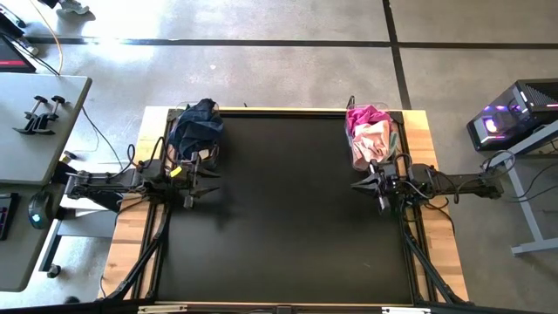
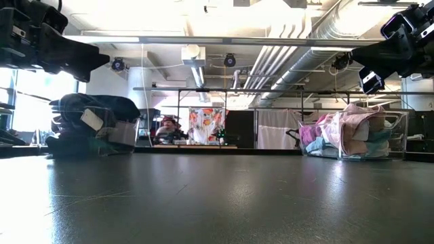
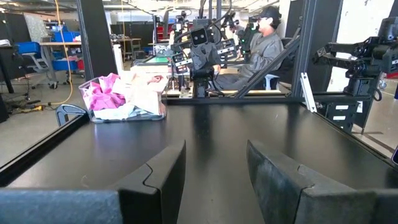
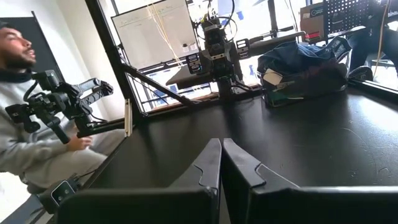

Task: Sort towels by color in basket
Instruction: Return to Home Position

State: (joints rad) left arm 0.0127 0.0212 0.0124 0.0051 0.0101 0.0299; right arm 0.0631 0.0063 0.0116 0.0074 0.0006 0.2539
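Dark towels (image 1: 196, 125) sit left on the table (image 1: 288, 227), pink towels (image 1: 370, 133) right, sorted. Left gripper (image 3: 214, 158) spread, right gripper (image 4: 222, 148) pressed together.

From above, the dark towels (image 1: 196, 126) merge into one heap, individual colours too small to tell.

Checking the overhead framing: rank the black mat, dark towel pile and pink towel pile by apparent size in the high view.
1. Black mat, by far largest.
2. Then the dark towel pile and pink towel pile: they look about alike, so unranked.
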